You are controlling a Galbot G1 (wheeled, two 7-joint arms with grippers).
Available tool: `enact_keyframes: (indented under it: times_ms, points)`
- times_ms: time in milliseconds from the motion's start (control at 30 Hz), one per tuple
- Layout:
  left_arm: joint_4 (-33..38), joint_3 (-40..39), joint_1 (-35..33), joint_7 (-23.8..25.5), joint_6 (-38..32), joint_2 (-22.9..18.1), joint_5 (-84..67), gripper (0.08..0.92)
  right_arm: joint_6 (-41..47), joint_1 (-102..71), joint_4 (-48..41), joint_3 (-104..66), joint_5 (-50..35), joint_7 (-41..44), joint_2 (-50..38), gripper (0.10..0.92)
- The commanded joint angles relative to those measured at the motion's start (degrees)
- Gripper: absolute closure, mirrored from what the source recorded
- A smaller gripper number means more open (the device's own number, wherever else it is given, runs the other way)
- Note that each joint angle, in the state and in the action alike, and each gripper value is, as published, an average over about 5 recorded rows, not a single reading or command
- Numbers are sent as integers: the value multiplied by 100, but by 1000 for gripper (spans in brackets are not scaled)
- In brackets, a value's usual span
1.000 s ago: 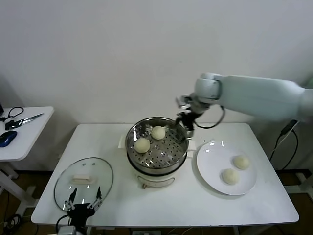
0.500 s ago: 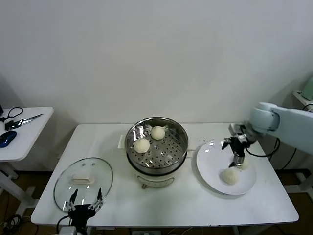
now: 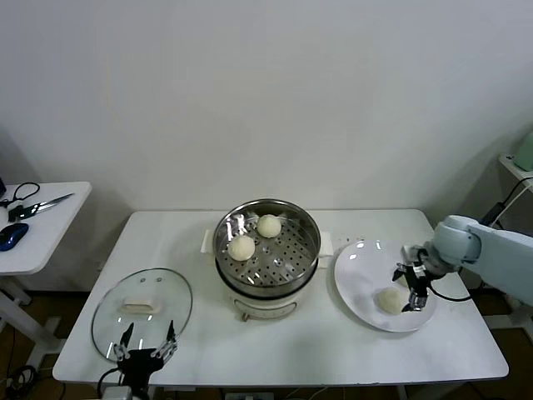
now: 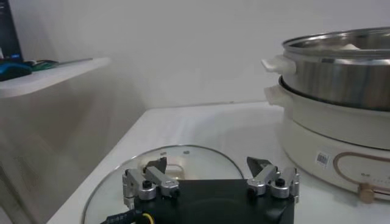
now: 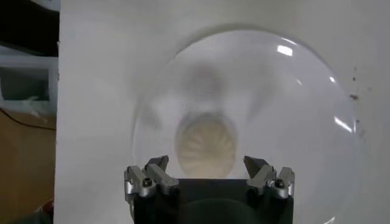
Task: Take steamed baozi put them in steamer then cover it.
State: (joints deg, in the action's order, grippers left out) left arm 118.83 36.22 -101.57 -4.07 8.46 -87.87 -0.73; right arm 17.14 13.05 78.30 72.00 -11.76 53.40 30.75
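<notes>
The steamer [image 3: 266, 265] stands mid-table with two baozi [image 3: 268, 225] [image 3: 241, 247] on its perforated tray. On the white plate [image 3: 358, 271] to its right, one baozi [image 3: 390, 301] lies in plain sight. My right gripper [image 3: 414, 287] hangs low over the plate's right part and covers the other one. In the right wrist view the uncovered baozi [image 5: 205, 143] lies just ahead of the open right gripper [image 5: 206, 164], between its jaws' lines, on the plate [image 5: 292, 122]. My left gripper [image 3: 143, 352] is open and parked at the glass lid's [image 3: 141, 304] near edge.
The left wrist view shows the left gripper [image 4: 210, 165] over the lid [image 4: 177, 159], with the steamer [image 4: 341, 91] beyond. A side table [image 3: 50, 242] at far left holds scissors [image 3: 42, 204] and a blue mouse [image 3: 12, 235].
My right gripper moved from the steamer's far right rim across to the plate and came down over the right-hand baozi, which it now hides in the head view. The left arm stayed still.
</notes>
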Motion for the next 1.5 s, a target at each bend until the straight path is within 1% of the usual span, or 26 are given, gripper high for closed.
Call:
enact_keyframes:
  times_ms: [33, 300, 400, 567, 733, 833, 900, 967, 1133, 1200, 1267, 1367, 1500]
  points:
    - [-10, 9, -10, -7, -9, -1, -6, 177, 52, -736, -229, -616, 256, -125, 142, 203]
    - [-17, 5, -8, -13, -12, -23, -1, 177, 73, -803, -437, -711, 284, -213, 377, 208]
    - [-7, 9, -15, -14, -11, -33, 0, 177, 85, -794, -407, -667, 289, -174, 385, 243]
    - [11, 10, -19, -15, -4, -39, 0, 177, 86, -679, -389, -582, 311, -109, 380, 355]
    - [22, 0, -19, -15, 2, -54, 0, 177, 33, -349, -350, -417, 321, -42, 390, 381]
    - [27, -3, -19, -16, 1, -56, 2, 177, -158, 310, -225, 0, 327, 140, 401, 384]
    - [31, -4, -18, -16, 3, -55, 6, 177, -425, 1106, -115, 533, 316, 302, 462, 384]
    - [34, -7, -15, -16, 6, -54, 12, 177, -877, 2078, -54, 1153, 280, 431, 631, 383]
    - [45, -20, -11, -15, 12, -56, 37, 177, -2618, 4159, -162, 2050, 79, 806, 1485, 381]
    - [52, -21, -18, -16, 12, -57, 44, 177, -3094, 4696, -128, 2122, -95, 899, 1849, 381]
    - [59, -19, -25, -16, 12, -58, 51, 177, -3511, 5080, 42, 2084, -133, 915, 2178, 381]
    - [67, -14, -27, -19, 14, -60, 58, 177, -3944, 5213, 508, 1849, 69, 832, 2566, 380]
    - [96, 12, -65, -21, 12, -72, 61, 177, -4064, 4823, 1272, 1532, 479, 593, 2982, 381]
